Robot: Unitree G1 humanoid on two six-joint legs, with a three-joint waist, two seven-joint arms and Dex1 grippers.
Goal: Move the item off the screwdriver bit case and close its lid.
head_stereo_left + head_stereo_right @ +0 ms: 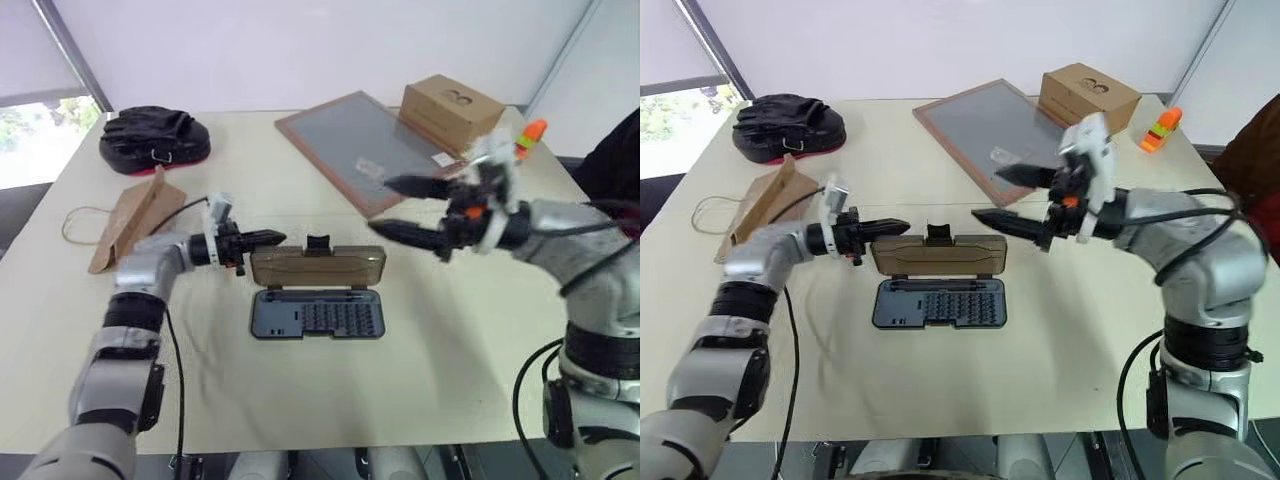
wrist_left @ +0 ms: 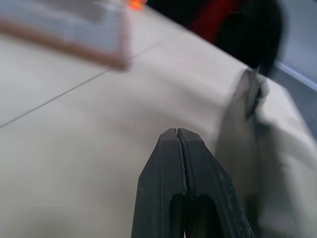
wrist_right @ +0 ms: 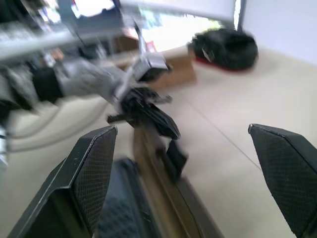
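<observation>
The thin, stiff lid (image 1: 937, 254) looks light and hinged, best nudged at its latch edge by the left gripper (image 1: 898, 228), pinched together; the right gripper (image 1: 995, 196) gapes empty.

Screwdriver bit case (image 1: 318, 316): flat, dark grey-black, lying open on the table near its centre, rows of small bits exposed. Lid (image 1: 318, 267): smoky translucent brown panel, hinged along the case's far edge, standing raised, small black latch tab on its upper edge. Kraft paper bag (image 1: 135, 216): brown, folded flat, twine handles, on the table well left of the case, apart from it.
</observation>
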